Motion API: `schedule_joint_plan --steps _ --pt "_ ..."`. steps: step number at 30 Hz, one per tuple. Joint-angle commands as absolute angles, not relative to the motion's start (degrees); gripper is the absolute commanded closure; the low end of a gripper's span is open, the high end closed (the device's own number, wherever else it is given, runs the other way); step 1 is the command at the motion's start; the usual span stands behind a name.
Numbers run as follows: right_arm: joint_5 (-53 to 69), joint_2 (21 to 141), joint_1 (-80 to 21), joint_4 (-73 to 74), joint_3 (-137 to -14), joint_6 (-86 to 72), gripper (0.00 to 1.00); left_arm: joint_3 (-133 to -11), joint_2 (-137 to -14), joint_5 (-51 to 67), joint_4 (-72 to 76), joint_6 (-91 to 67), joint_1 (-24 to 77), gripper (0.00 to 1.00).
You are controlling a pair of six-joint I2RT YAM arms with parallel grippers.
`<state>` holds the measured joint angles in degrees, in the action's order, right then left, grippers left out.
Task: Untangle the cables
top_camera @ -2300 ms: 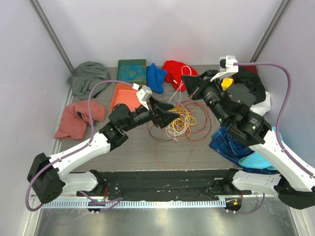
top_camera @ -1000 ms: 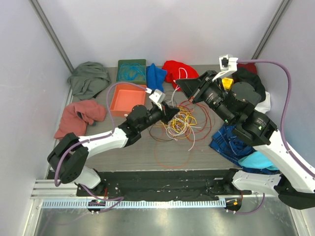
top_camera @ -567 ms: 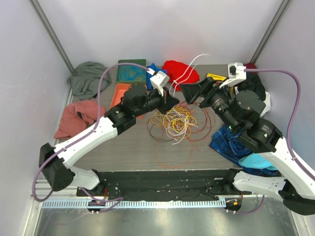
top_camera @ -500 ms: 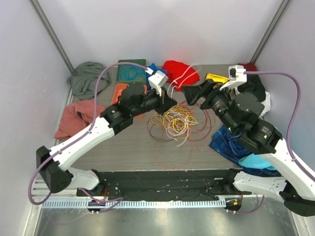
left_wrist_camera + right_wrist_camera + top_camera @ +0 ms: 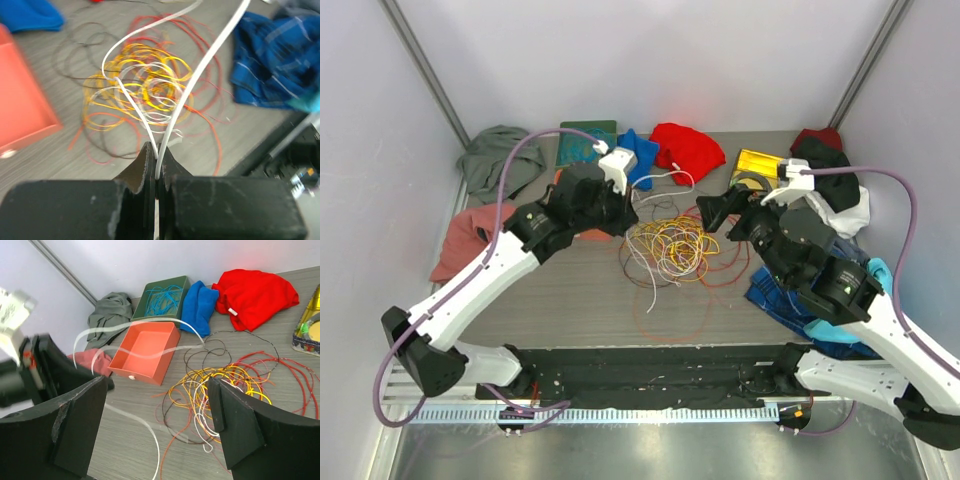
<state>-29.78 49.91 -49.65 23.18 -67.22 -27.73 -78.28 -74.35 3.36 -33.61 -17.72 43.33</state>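
L gripper [image 5: 156, 152] fingers clenched on white cable [image 5: 195, 80]; it hangs free, clear of the tangled cables [image 5: 670, 245] on the bench, right of orange tray [image 5: 142, 371]. R gripper [image 5: 157, 410] released, on the tangle's far side from tray.

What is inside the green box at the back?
Loose loops of blue cable lie in the green box. The floor beneath them is covered, so anything under cannot be seen.

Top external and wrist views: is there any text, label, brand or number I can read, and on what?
No readable text in any view.
Gold tin: any print on it is too blurred to read.
White tag on the red garment: too small to read.
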Motion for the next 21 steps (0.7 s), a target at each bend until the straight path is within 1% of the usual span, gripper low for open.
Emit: schedule_joint_plan --steps 1,5,8,17,21 --pt "-32.9 46.1 -49.7 21.5 -64.4 -27.3 0.1 -84.0 -77.9 -2.9 -38.4 -20.6 38.3 1.0" --pt "-33.3 43.4 -49.7 20.7 -60.1 -27.7 0.11 -84.9 -79.6 -5.4 -36.2 -24.3 30.1 1.0" --pt "-33.5 41.8 -49.7 20.1 -56.9 -28.2 0.11 -86.4 -80.8 -8.3 -34.1 -25.8 26.4 1.0" --pt "-34.5 39.9 -49.7 19.7 -52.5 -27.7 0.12 -92.9 -86.5 -16.9 -27.3 -19.4 24.2 1.0" --pt "-34.3 39.9 -49.7 18.9 -51.2 -27.6 0.12 -91.2 -88.0 -21.6 -20.3 -15.4 24.2 1.0"
